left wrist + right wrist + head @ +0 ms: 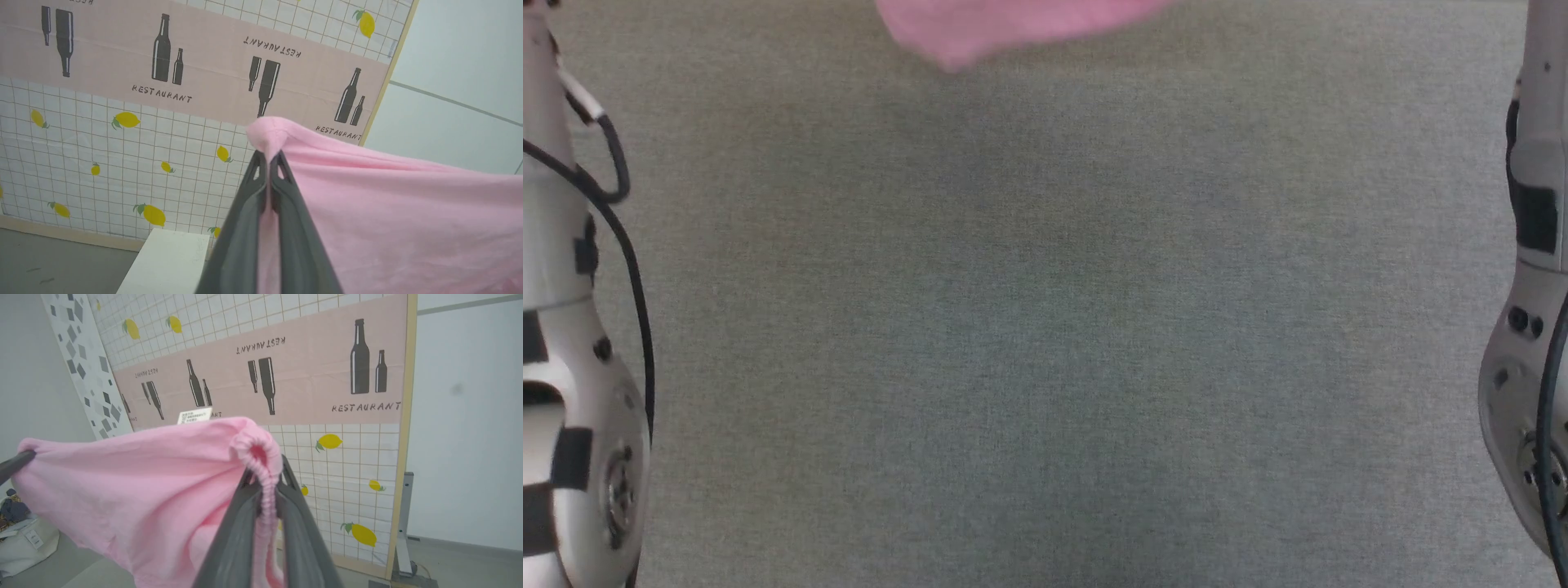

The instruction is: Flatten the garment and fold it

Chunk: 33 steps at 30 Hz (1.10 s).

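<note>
Evidently held aloft. Garment [388,212] hung stretched in the air between both arms, above the counter [1045,327]; the head view caught its blurred lower edge at the top of frame. Left jaws were pressed together on a bunched corner of cloth. Right jaws pinched the gathered elastic band [261,465], with the white label [195,415] standing up along the top edge nearby. Holding the two ends apart looked meant to let the cloth's own weight draw wrinkles out before laying it down. Cloth sagged and creased between the grips. Flattening judged unfinished, folding not begun.
</note>
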{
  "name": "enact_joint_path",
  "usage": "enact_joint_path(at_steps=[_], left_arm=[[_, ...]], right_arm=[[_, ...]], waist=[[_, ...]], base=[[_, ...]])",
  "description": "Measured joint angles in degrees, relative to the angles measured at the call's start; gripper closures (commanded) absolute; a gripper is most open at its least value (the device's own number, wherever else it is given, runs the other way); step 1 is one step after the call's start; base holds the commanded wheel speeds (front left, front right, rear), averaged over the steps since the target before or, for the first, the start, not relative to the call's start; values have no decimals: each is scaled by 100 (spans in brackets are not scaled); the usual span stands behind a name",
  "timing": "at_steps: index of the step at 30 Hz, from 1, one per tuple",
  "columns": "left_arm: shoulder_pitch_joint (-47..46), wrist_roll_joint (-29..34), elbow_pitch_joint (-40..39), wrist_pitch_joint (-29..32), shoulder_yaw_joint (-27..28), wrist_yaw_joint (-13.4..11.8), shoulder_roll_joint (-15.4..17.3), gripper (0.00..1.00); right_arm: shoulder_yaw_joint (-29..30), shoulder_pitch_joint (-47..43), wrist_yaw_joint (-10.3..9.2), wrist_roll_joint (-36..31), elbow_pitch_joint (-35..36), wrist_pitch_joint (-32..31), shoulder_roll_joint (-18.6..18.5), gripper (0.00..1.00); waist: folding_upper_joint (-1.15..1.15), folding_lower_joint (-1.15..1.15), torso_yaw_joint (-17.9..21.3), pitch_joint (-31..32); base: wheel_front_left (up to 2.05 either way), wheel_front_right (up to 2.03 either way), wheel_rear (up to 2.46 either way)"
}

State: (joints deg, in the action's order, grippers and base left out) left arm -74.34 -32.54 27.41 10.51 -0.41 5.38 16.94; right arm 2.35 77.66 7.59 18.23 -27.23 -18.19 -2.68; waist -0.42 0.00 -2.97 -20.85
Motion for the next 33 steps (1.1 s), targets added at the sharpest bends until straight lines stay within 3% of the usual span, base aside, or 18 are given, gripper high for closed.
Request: enact_joint_path(at_steps=[5,9,19,25,33], left_arm=[[-66,-90,356,-514,-26,122,21,100],[285,-254,517,-710,-200,170,48,100],[2877,-927,-544,-689,-508,158,321,100],[4962,-1065,-1737,-129,-557,-309,374,100],[7446,-1145,-2769,650,-776,-1083,393,100]], right_arm=[[-309,68,0,235,-468,475,-8,100],[-613,-347,-2,808,-344,575,-21,100],[-1469,-3340,-2,2346,1471,166,-608,100],[-1631,-5286,-2,2681,2383,-250,-1003,100],[-2164,-7138,-2,2484,2800,-766,-1479,100]], waist=[[0,0,-30,-50],[0,0,-128,-7],[0,0,-273,515],[0,0,-339,954],[0,0,-416,1465]], base=[[0,0,0],[0,0,0],[0,0,0],[0,0,0],[0,0,0]])
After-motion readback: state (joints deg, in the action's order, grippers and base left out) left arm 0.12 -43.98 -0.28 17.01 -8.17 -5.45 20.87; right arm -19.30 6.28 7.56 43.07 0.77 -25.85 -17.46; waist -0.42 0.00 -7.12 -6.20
